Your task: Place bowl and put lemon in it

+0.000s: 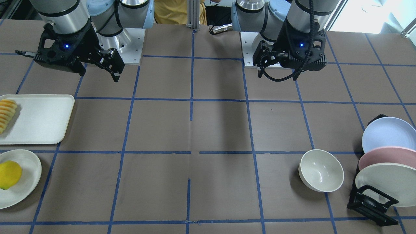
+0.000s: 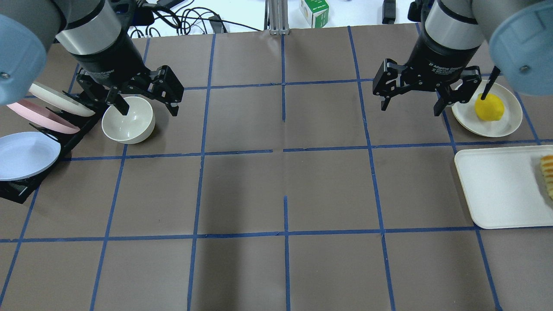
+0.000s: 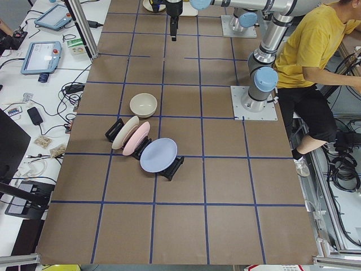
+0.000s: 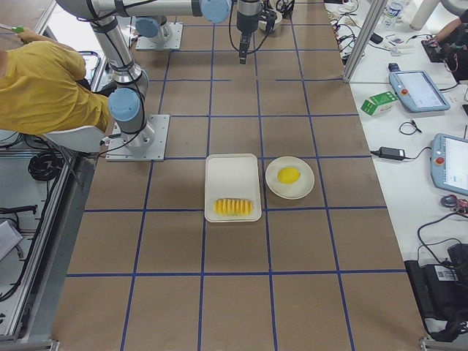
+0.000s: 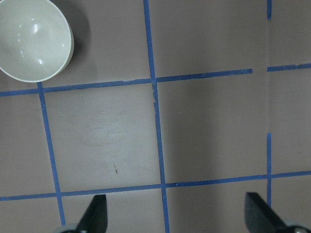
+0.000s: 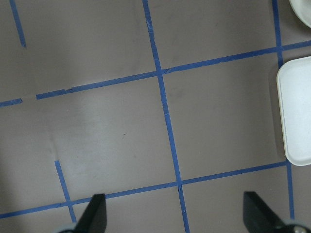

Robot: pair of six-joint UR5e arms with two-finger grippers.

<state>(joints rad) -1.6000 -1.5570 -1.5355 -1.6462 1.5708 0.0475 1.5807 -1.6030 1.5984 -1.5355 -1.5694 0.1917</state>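
Observation:
The cream-white bowl (image 1: 321,170) stands upright and empty on the table beside the plate rack, and also shows in the overhead view (image 2: 128,119) and in the top left corner of the left wrist view (image 5: 34,39). The yellow lemon (image 1: 9,174) lies on a flat cream plate (image 1: 31,183) at the other end of the table, seen also overhead (image 2: 489,108). My left gripper (image 2: 149,110) hangs open and empty high above the table near the bowl. My right gripper (image 2: 410,109) hangs open and empty, high and just left of the lemon's plate (image 2: 510,123).
A black rack (image 2: 26,185) holds blue, pink and cream plates next to the bowl. A cream tray (image 2: 497,185) with a ridged bread roll lies beside the lemon's plate. A person in a yellow shirt (image 3: 316,45) sits behind the robot.

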